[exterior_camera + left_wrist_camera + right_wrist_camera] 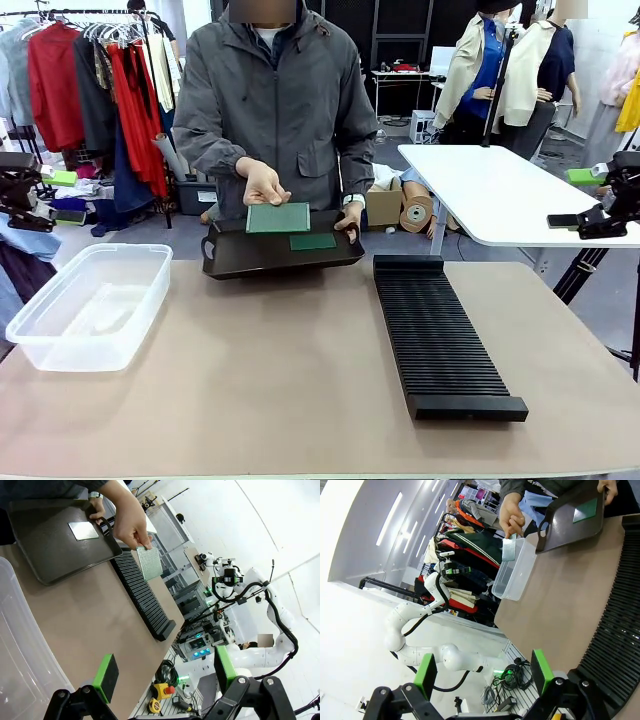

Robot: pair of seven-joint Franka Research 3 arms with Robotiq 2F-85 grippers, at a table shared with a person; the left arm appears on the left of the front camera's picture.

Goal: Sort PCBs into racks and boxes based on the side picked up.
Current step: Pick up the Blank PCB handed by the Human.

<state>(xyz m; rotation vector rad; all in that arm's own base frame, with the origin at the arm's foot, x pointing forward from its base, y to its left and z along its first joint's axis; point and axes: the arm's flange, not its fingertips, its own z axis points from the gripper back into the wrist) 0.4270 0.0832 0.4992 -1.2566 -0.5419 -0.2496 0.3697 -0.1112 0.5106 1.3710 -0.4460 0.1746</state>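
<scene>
A person's hand holds one green PCB (278,217) flat above a dark tray (240,262), its lighter dotted face up. A second, darker PCB (313,241) lies on the tray. The held PCB (149,562) also shows in the left wrist view, and the held PCB (509,547) in the right wrist view. The black slotted rack (440,335) lies right of centre. At the table's left stands the clear box (90,305). My left gripper (60,197) waits open off the left edge. Off the right edge, my right gripper (575,198) is open. Both hold nothing.
The person's other hand (350,215) grips the tray's handle at the right end. A white side table (500,190) stands behind on the right. Bare tabletop (270,370) lies between box and rack.
</scene>
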